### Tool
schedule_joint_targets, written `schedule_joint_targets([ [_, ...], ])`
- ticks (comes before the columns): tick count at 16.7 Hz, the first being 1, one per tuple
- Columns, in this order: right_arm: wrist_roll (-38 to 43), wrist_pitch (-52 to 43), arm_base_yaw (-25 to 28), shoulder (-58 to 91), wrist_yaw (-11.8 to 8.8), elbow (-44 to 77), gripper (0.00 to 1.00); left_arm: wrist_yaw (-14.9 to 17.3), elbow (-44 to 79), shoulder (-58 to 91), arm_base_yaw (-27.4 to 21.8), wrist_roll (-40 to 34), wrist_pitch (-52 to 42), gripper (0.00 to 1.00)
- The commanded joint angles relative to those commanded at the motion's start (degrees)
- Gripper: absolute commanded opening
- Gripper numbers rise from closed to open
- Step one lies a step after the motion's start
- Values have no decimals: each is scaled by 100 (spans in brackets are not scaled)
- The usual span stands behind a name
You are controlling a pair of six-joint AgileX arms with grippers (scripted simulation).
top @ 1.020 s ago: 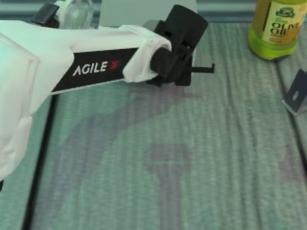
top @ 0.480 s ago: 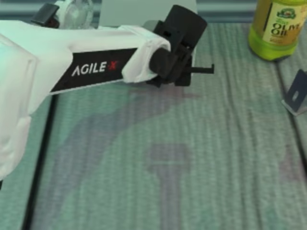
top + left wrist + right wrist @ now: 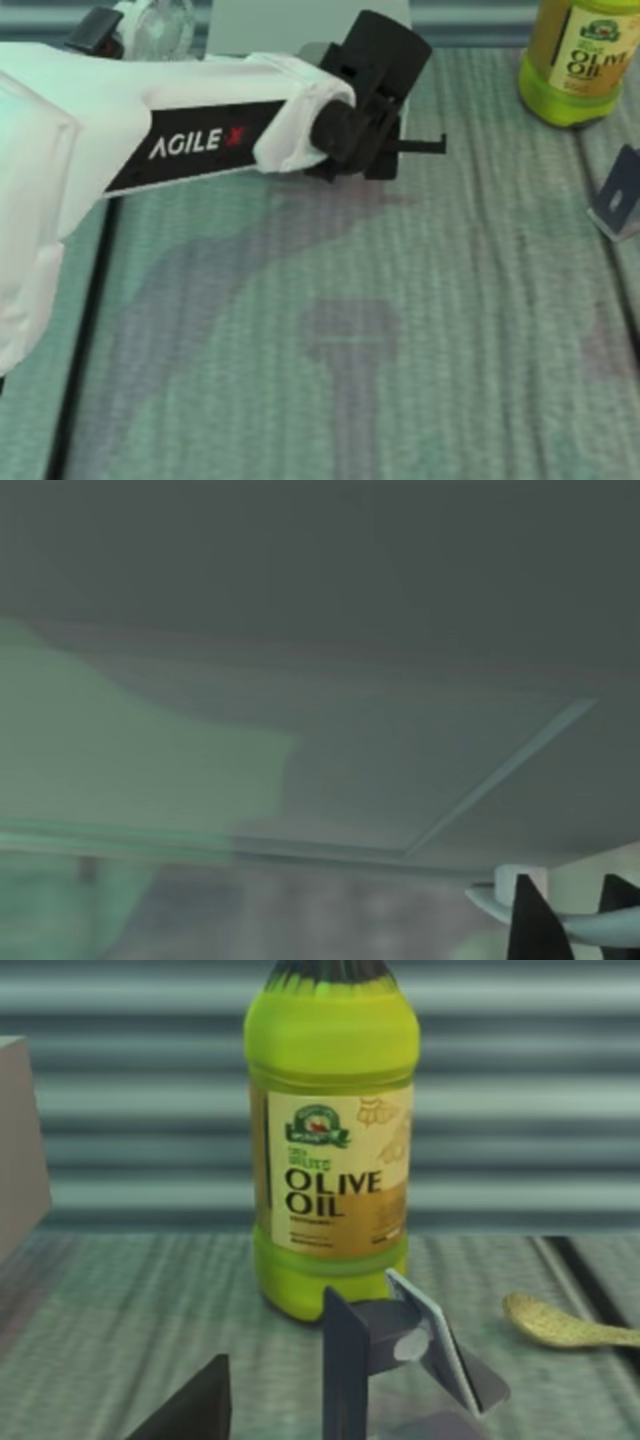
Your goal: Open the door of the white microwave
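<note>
White microwave (image 3: 300, 22): far edge of the surface (image 3: 400, 350), left of centre in the top view; only its pale top shows, the rest hidden under the left arm.
Door (image 3: 330, 770): fills the left wrist view at very close range; a pale handle (image 3: 500, 900) shows at its lower edge. Whether it stands shut or ajar, I cannot tell.
Left end effector (image 3: 570, 920): at the microwave's front. 2 dark fingertips (image 3: 525, 920) flank the handle with a narrow gap; whether they truly grip it, I cannot tell.
Right end effector (image 3: 275, 1400): parked at the right edge of the surface, facing the olive oil bottle (image 3: 330, 1140); fingers apart, holding nothing.
Other items: grey bracket-like piece (image 3: 425, 1345) just before the bottle; spoon-like object (image 3: 560, 1322) to its side.
Risk 1: fingertips slip off the thin handle if the pull runs straight, not along the door's swing.
Risk 2: the light toy-sized body drags or tips forward with the pull, the door unopened.
Risk 3: the wrist sits so close that the swinging door may strike it.
</note>
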Motion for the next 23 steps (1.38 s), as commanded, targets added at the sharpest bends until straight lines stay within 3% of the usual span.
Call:
schedule_joint_targets([
  [23, 0, 0, 0, 0, 0, 0, 100, 152, -288, -173, 29, 215, 182, 0],
])
